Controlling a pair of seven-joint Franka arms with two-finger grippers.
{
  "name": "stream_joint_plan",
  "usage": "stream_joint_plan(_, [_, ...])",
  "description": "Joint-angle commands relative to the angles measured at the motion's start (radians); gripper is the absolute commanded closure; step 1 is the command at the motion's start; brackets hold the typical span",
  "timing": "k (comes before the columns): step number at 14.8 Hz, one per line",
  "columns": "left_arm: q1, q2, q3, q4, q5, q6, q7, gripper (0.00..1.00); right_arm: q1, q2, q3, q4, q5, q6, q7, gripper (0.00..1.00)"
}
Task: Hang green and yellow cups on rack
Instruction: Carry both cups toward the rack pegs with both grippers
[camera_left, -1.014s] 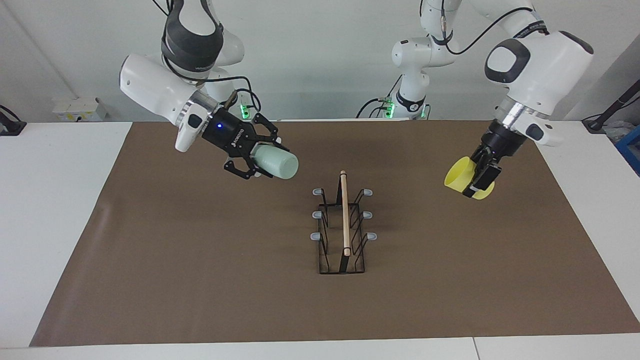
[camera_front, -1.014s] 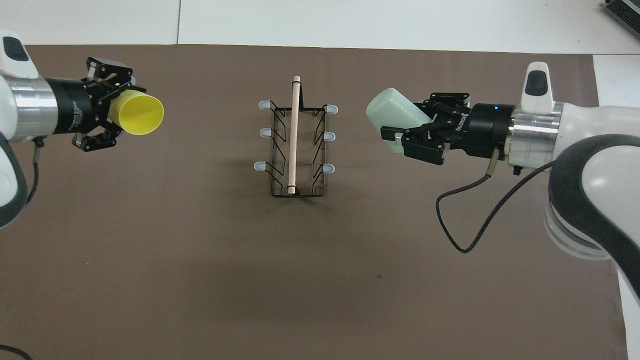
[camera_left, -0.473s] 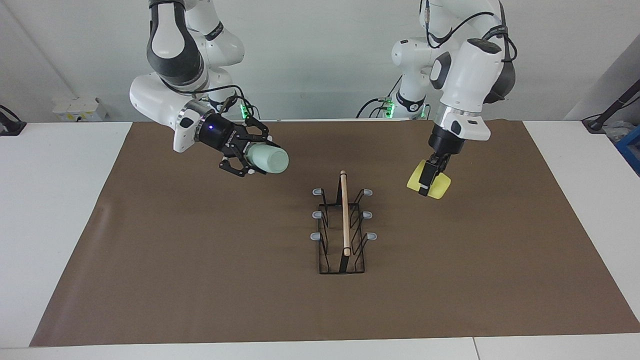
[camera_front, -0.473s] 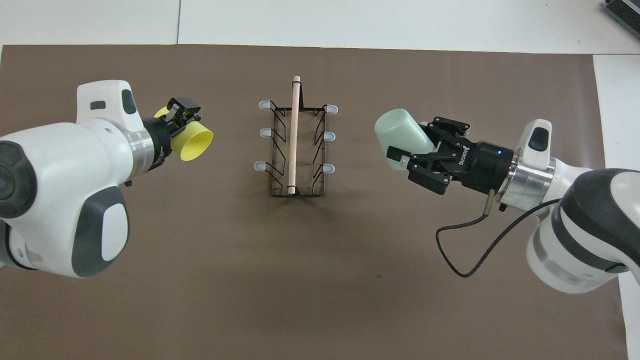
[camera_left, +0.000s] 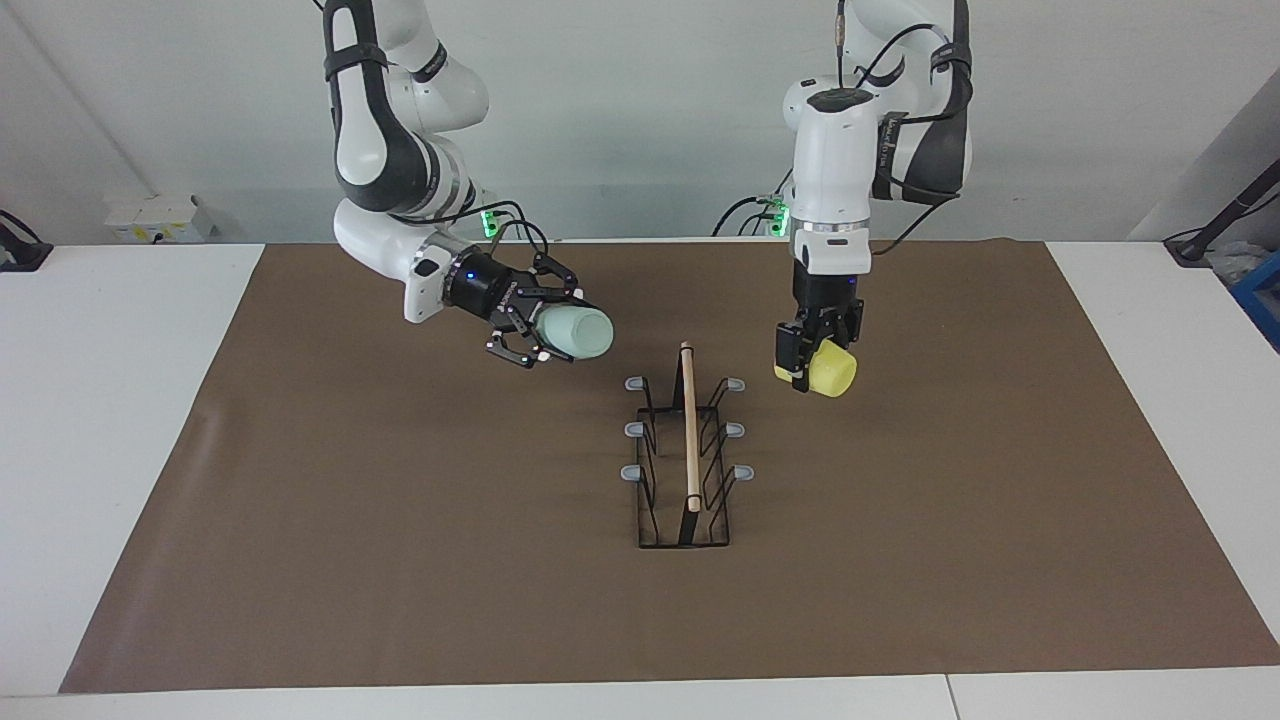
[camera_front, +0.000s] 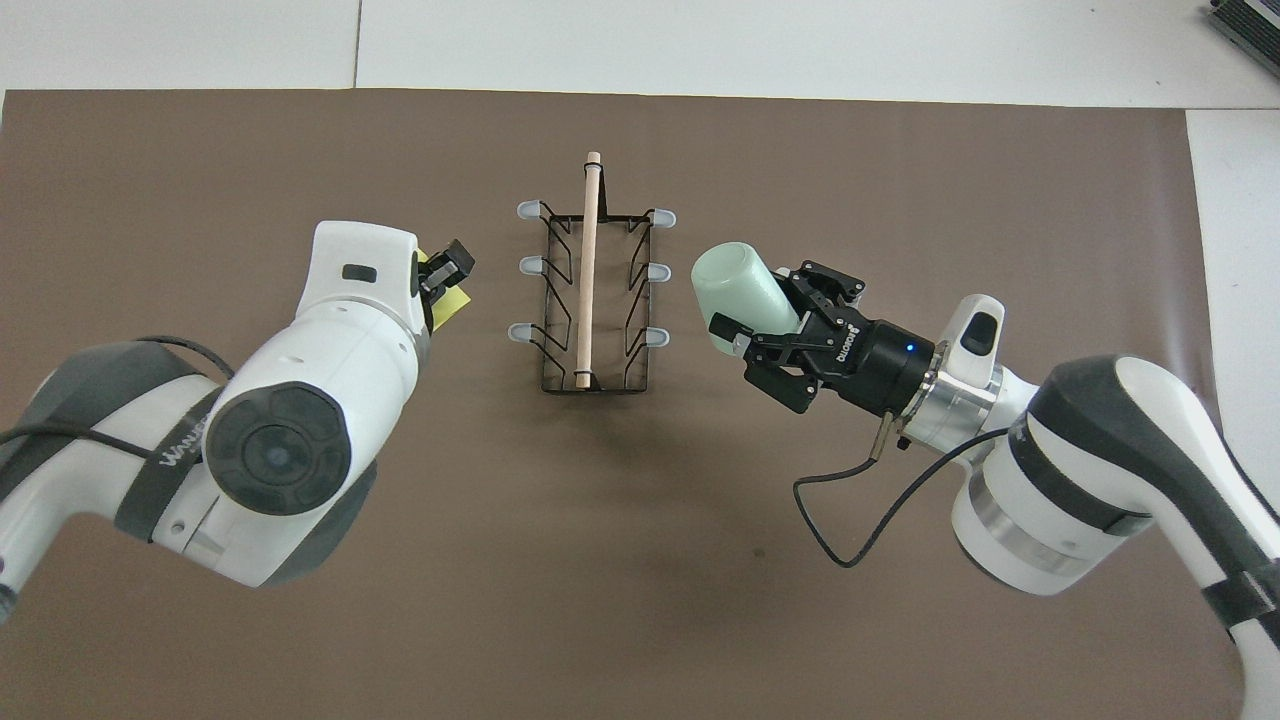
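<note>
Facing view: right gripper (camera_left: 545, 330) clamped on green cup (camera_left: 572, 333), cup tipped on its side, closed bottom pointing toward rack (camera_left: 686, 452), held in the air over brown mat (camera_left: 400, 520) at the right arm's end of the rack. Clear gap between cup and the rack's prongs, no contact. Left gripper (camera_left: 812, 352) pointing down at a slant, clamped on yellow cup (camera_left: 832, 373), held in the air just beside the rack at the left arm's end, close to the prong nearest the robots but apart from it. Cup tilted, exact facing of its mouth hard to tell here.

Overhead view: right gripper (camera_front: 775, 340) coming in slantwise from the bottom corner, green cup (camera_front: 742, 290) beside the middle and nearest prongs on that side, not touching. Left gripper (camera_front: 447, 275) mostly hidden under its own wrist, only a sliver of yellow cup (camera_front: 452, 300) showing, beside the prongs at the left arm's end.

Rack standing on the mat mid-table, wooden rod (camera_front: 588, 262) along its top running away from the robots, three grey-tipped prongs per side, all six bare. Mat on white table (camera_left: 120, 400).
</note>
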Motion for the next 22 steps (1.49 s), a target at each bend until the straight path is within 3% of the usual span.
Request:
stream_joint_plan(1, [-0.016, 0.045, -0.029, -0.010, 0.282, 0.027, -0.271, 1.00, 0.046, 0.043, 0.002, -0.005, 0.144, 0.006, -0.120, 1.00])
stream_joint_plan(3, [-0.019, 0.047, -0.055, -0.010, 0.366, 0.018, -0.357, 1.00, 0.071, 0.077, 0.002, 0.000, 0.232, 0.003, -0.195, 1.00])
stream_joint_plan(7, [-0.031, 0.059, -0.083, -0.002, 0.479, 0.000, -0.411, 1.00, 0.119, 0.108, 0.004, 0.017, 0.272, 0.012, -0.243, 1.00])
stream_joint_plan(11, [-0.043, 0.121, -0.144, 0.005, 0.697, -0.123, -0.597, 1.00, 0.123, 0.155, 0.005, 0.062, 0.278, 0.028, -0.278, 1.00])
stream_joint_plan(19, [-0.062, 0.181, -0.201, 0.014, 0.743, -0.200, -0.631, 1.00, 0.108, 0.226, 0.004, 0.084, 0.303, -0.033, -0.414, 1.00])
stream_joint_plan(21, [-0.060, 0.193, -0.205, 0.022, 0.729, -0.195, -0.631, 0.71, 0.108, 0.232, 0.004, 0.084, 0.307, -0.036, -0.442, 1.00])
stream_joint_plan(22, [-0.060, 0.210, -0.216, 0.028, 0.728, -0.198, -0.629, 0.50, 0.107, 0.246, 0.004, 0.084, 0.312, -0.046, -0.476, 1.00])
